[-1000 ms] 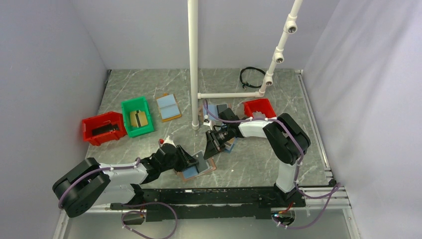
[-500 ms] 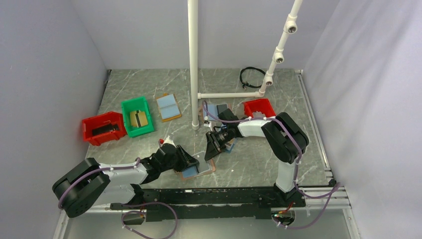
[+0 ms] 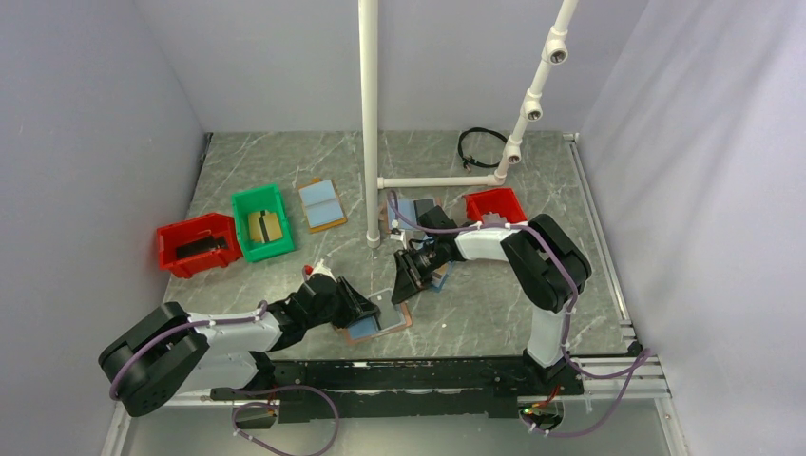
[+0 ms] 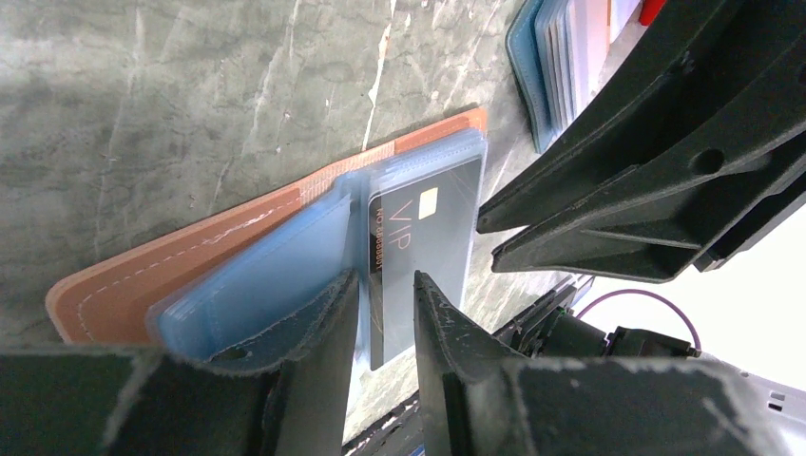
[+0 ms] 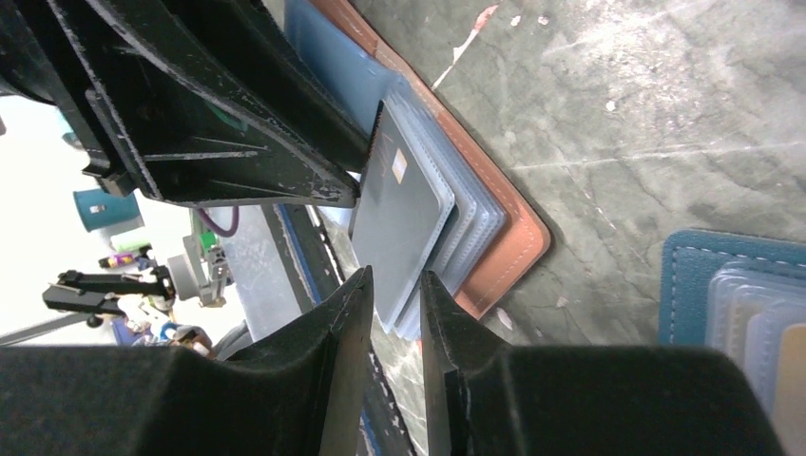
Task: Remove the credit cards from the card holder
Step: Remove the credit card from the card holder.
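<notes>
Closely, left hand (image 4: 385,282) and right hand (image 5: 396,278) flank the card holder (image 4: 190,258).

Robotics laboratory cell: plain grey walls (image 3: 95,142) enclose a marbled tabletop (image 3: 494,313); white pipe frame (image 3: 369,123) at 12 o'clock, arm-mounting rail (image 3: 399,375) at 6 o'clock.

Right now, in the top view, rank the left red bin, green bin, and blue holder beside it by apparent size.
1. left red bin and green bin, too alike to rank
2. blue holder, smallest
</notes>
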You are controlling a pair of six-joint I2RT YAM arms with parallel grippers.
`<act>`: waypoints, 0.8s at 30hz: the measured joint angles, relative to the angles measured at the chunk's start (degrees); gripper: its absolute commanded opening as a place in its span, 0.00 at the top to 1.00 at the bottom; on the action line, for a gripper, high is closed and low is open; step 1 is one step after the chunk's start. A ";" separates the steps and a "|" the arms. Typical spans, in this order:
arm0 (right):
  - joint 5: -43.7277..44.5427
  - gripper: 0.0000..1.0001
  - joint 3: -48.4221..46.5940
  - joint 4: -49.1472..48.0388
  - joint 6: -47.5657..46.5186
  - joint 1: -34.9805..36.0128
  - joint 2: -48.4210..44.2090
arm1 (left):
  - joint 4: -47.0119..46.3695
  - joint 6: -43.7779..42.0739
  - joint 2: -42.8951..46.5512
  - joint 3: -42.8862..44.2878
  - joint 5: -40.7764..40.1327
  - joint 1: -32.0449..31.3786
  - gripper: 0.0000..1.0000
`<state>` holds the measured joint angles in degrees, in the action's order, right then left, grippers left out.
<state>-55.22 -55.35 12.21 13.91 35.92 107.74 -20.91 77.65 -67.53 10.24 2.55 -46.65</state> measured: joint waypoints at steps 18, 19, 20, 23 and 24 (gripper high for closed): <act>1.60 0.74 -0.04 0.28 -0.61 0.35 -0.94 | 0.04 0.00 0.68 -0.09 0.02 0.00 0.66; 1.25 0.74 -0.04 0.20 -0.57 0.46 -0.94 | 0.07 0.00 0.70 -0.09 0.02 0.00 0.66; 0.96 0.74 -0.04 0.15 -0.50 0.59 -0.94 | 0.07 0.00 0.70 -0.09 0.02 0.00 0.66; 0.72 0.75 -0.04 0.17 -0.39 0.94 -0.94 | 0.15 0.00 0.72 -0.11 0.04 0.00 0.65; 0.74 0.75 -0.04 0.20 -0.39 1.03 -0.92 | 0.15 0.00 0.72 -0.13 0.04 0.00 0.66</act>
<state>-54.48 -55.40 12.40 13.52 36.95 106.83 -20.75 77.65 -66.81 10.11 2.59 -46.65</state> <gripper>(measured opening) 0.256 0.342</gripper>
